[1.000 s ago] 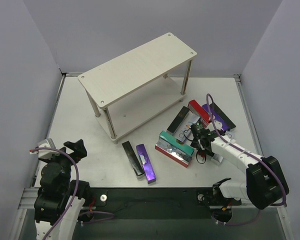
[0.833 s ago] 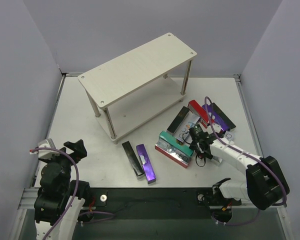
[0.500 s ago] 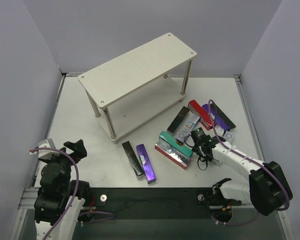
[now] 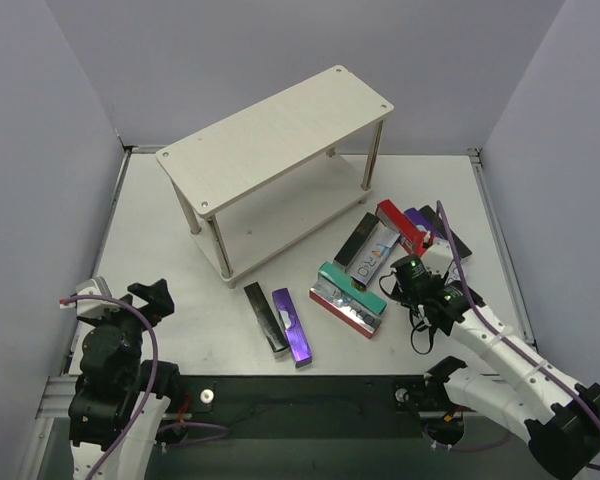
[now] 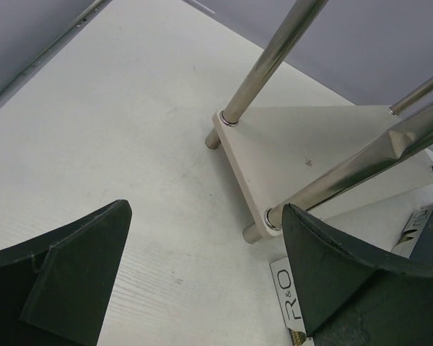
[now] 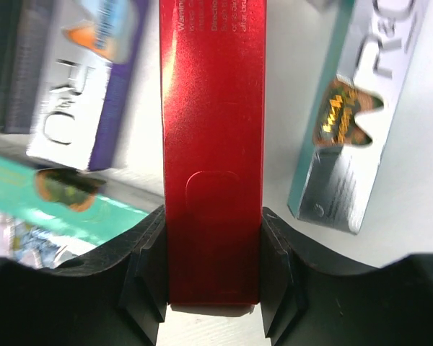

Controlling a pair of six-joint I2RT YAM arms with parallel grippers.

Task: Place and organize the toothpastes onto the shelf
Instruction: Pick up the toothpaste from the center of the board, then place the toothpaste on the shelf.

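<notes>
Several toothpastes lie right of the shelf (image 4: 280, 140). My right gripper (image 4: 411, 272) (image 6: 213, 277) is shut on the near end of a red toothpaste carton (image 4: 396, 223) (image 6: 213, 137); both pads press its long sides. Beside it lie a teal-and-silver carton (image 4: 374, 256) (image 6: 353, 122), a purple carton (image 4: 419, 222) (image 6: 94, 79) and a teal carton (image 4: 352, 286) (image 6: 58, 194). A black carton (image 4: 264, 318) and a purple carton (image 4: 292, 326) lie nearer the front. My left gripper (image 4: 150, 296) (image 5: 202, 274) stands open and empty at the front left, facing the shelf's lower board (image 5: 310, 151).
Another black carton (image 4: 357, 238) lies by the shelf's right leg, and one more (image 4: 452, 238) at the far right of the pile. A white carton end (image 5: 287, 299) shows beside my left gripper's right finger. Grey walls enclose the table (image 4: 160, 250) on three sides.
My right gripper's jaws have closed onto the red carton. The right arm has shifted right and toward the front, its elbow swinging out.
</notes>
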